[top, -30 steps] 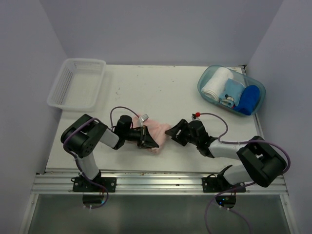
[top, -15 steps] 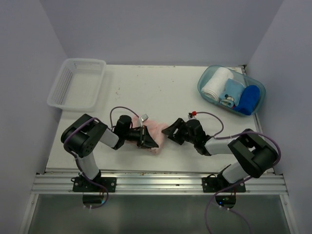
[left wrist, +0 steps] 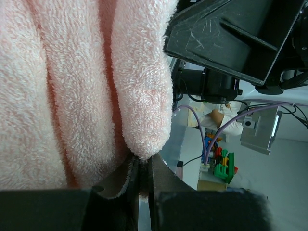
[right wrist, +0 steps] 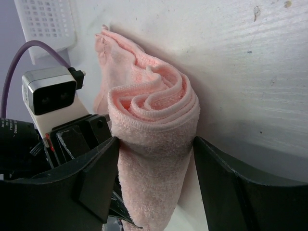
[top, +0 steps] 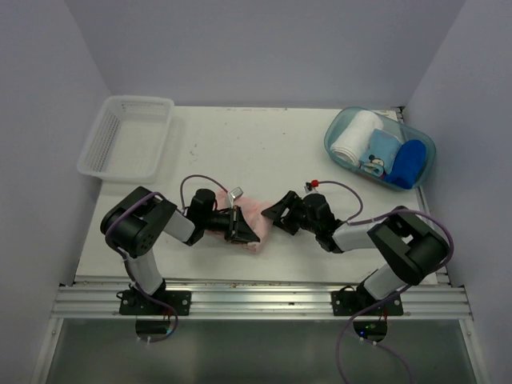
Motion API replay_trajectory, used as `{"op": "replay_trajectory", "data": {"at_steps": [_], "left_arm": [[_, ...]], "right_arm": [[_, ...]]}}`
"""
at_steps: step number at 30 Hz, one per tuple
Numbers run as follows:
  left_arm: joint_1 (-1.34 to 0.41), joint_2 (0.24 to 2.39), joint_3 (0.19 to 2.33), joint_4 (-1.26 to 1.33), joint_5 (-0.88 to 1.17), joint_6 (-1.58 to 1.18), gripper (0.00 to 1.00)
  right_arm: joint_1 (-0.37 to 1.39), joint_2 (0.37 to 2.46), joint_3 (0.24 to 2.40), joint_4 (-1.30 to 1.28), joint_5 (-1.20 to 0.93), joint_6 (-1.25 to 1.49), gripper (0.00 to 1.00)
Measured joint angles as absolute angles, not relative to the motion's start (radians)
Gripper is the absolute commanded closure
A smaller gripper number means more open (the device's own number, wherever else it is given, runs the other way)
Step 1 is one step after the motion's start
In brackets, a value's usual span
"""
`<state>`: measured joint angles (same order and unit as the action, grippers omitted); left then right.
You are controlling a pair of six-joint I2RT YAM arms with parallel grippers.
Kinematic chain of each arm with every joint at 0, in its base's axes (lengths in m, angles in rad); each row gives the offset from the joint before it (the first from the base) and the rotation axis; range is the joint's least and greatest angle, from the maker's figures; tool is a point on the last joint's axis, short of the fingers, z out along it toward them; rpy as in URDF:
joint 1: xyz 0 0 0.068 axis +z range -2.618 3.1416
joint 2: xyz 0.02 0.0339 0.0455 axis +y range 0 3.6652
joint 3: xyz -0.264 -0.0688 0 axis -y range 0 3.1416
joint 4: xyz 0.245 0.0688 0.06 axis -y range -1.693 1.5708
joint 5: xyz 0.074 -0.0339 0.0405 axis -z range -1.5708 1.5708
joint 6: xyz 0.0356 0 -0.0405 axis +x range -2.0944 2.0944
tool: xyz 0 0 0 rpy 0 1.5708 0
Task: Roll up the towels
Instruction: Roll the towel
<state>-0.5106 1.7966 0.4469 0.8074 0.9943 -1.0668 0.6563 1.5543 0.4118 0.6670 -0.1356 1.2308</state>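
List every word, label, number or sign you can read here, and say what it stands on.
No text can be read in any view.
Light blue cloth in the tub: a cartoon print only; any lettering is too small to tell.
Camera housing on the left wrist: no legible marking.
Pink towel: plain, no tag showing.

A: Enclosure?
B: A white table (top: 256, 144), lightly speckled, is closed in by plain pale lavender walls (top: 264, 48) at the back and both sides.
A: Near edge?
B: An aluminium rail (top: 256, 300) is mounted along it. Lighting is noted as even, diffuse.
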Motion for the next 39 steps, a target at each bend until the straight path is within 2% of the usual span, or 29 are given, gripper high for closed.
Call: {"op": "replay_trajectory", "data": {"at_steps": [8, 11, 14, 16, 20, 23, 32, 39], "left_arm": [[-0.511, 1.797, 0.447, 0.809, 0.999, -1.080, 1.00], [-0.511, 1.797, 0.447, 0.809, 1.000, -1.082, 1.00], [-0.510, 1.797, 0.443, 0.815, 1.000, -1.082, 1.00], [-0.510, 1.797, 0.443, 0.818, 1.000, -1.082, 1.00], [-0.506, 1.797, 0.437, 0.824, 1.002, -1.083, 1.00], [-0.504, 1.797, 0.430, 0.827, 1.003, -1.083, 1.00], [-0.495, 1.807, 0.410, 0.879, 1.008, -1.111, 1.00], [-0.491, 1.825, 0.391, 0.929, 1.015, -1.142, 1.00]], "right_arm": [[0.670, 1.608, 0.481, 0.618, -0.148, 1.222, 0.36], [0.675, 1.624, 0.496, 0.579, -0.141, 1.217, 0.45], [0.676, 1.632, 0.505, 0.546, -0.139, 1.218, 0.46], [0.677, 1.632, 0.515, 0.529, -0.136, 1.218, 0.44], [0.679, 1.618, 0.515, 0.532, -0.134, 1.223, 0.31], [0.672, 1.568, 0.499, 0.527, -0.139, 1.217, 0.28], [0.596, 1.351, 0.421, 0.507, -0.141, 1.196, 0.28], [0.601, 1.352, 0.342, 0.492, -0.141, 1.203, 0.30]]}}
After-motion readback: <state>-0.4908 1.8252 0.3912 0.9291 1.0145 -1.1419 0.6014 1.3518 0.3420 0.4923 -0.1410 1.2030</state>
